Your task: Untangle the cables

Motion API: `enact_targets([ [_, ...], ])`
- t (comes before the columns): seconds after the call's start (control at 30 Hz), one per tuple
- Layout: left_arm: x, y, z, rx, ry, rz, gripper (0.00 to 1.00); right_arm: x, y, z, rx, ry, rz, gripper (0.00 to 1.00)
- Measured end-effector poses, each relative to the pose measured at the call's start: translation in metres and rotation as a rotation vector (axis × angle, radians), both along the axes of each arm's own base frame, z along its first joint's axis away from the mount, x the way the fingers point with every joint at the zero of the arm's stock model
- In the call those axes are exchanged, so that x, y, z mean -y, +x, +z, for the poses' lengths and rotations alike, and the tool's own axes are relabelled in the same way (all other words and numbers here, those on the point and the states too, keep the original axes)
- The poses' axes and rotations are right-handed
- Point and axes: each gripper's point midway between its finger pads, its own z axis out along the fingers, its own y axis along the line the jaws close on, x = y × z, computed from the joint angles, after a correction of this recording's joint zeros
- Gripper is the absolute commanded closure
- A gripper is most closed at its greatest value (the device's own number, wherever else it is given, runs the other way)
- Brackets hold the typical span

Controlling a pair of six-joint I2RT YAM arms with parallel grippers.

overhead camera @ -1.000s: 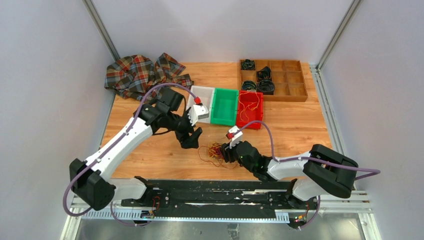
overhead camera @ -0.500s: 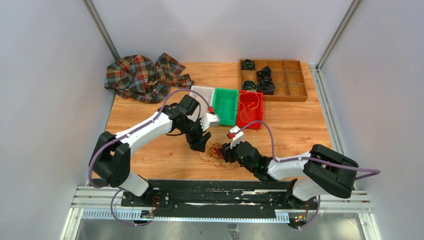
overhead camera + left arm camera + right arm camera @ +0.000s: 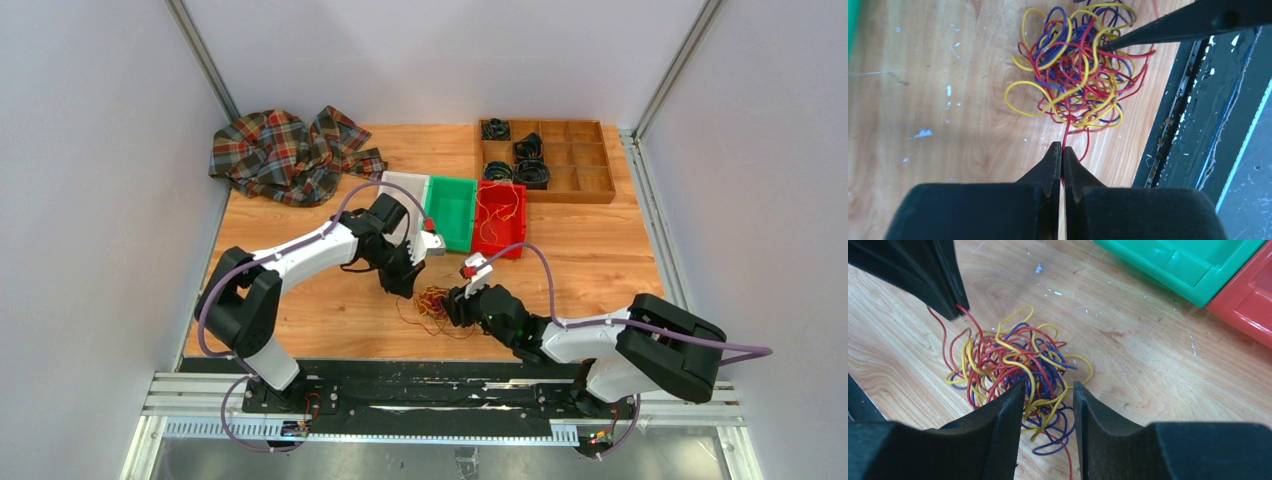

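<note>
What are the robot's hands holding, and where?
The left gripper pinches one red cable where it leaves the tangle. The right gripper is open astride the tangle's strands, clamping nothing.

I see my left gripper (image 3: 407,288) at ten o'clock of the cable tangle (image 3: 431,303), my right gripper (image 3: 453,306) at its three o'clock.

The right claw (image 3: 1048,387) hides the near strands of the cables (image 3: 1008,360).
</note>
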Motion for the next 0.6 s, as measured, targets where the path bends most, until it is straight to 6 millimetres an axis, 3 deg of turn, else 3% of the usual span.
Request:
enact_targets([
  [0.13, -0.001, 0.006, 0.036, 0.080, -0.026, -0.001, 0.99, 0.003, -0.001, 0.004, 0.006, 0.012, -0.006, 0.68],
  [0.33, -0.007, 0.009, 0.134, 0.311, -0.119, -0.020, 0.99, 0.014, 0.003, 0.008, 0.018, 0.003, -0.055, 0.80],
  [0.4, -0.013, 0.004, 0.154, 0.356, -0.133, -0.025, 1.00, 0.021, 0.005, 0.005, 0.017, -0.018, -0.083, 0.80],
  [0.5, -0.021, -0.005, 0.170, 0.387, -0.142, -0.031, 0.99, 0.028, 0.005, 0.005, 0.015, -0.038, -0.105, 0.64],
  [0.6, -0.027, -0.013, 0.173, 0.388, -0.137, -0.037, 0.99, 0.029, 0.004, 0.021, 0.036, -0.008, -0.102, 0.45],
])
